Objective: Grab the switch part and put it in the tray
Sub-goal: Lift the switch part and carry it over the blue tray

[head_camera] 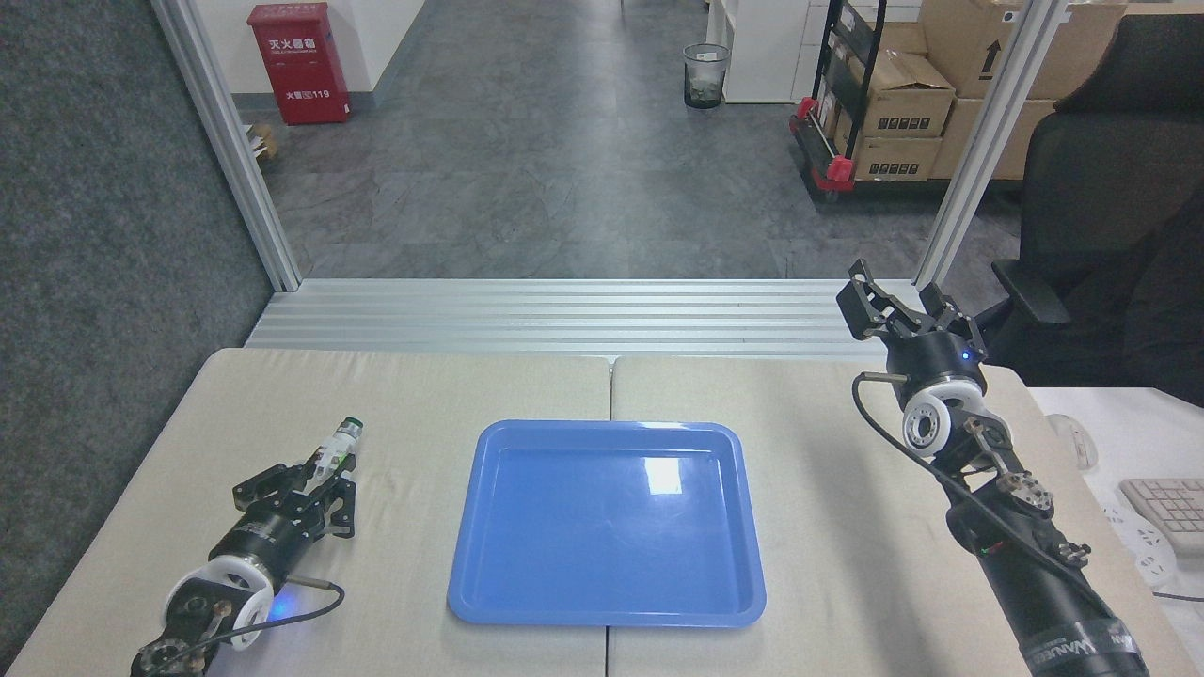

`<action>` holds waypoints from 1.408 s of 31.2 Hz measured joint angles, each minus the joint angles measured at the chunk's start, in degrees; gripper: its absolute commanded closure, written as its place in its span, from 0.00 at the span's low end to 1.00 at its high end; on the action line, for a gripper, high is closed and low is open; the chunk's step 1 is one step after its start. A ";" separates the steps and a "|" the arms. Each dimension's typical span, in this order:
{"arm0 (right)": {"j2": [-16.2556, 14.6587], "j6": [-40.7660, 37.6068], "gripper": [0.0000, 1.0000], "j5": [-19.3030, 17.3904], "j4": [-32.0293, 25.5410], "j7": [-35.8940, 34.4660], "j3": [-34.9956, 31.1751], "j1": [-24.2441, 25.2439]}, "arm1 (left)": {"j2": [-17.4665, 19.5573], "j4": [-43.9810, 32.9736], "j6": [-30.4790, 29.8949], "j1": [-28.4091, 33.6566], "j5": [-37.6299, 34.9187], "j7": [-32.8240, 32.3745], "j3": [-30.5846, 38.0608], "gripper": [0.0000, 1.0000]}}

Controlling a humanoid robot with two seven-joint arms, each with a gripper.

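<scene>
The switch part (339, 442), white-grey with green accents and a dark cap at its far end, sticks out forward from my left gripper (318, 473), which is shut on its near end over the left side of the table. The blue tray (489, 583) lies in the middle of the table, to the right of that gripper, with nothing in it. My right gripper (901, 303) is held up at the far right of the table, open and with nothing between its fingers.
A seam runs down the beige table (847, 527) under the tray. A keyboard (1171, 508) and a mouse (1077, 440) lie on a white desk at the right. A black chair (1101, 207) stands behind my right arm.
</scene>
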 measured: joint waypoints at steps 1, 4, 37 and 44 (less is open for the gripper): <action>0.00 0.00 0.01 0.00 0.00 0.00 0.00 0.00 | 0.22 -1.53 -1.69 0.07 0.77 -1.43 0.50 1.00; 0.00 0.00 0.01 0.00 0.00 0.00 0.00 0.00 | 0.58 -5.93 -4.89 0.18 2.77 -5.99 1.75 1.00; 0.01 0.00 0.01 0.00 0.00 0.00 0.00 0.00 | -16.91 -23.26 -6.79 3.22 -21.28 -16.37 -9.08 1.00; 0.02 0.00 0.01 0.00 0.00 0.00 0.00 0.00 | -18.29 -19.39 -7.68 1.69 -24.33 -17.04 -10.65 0.83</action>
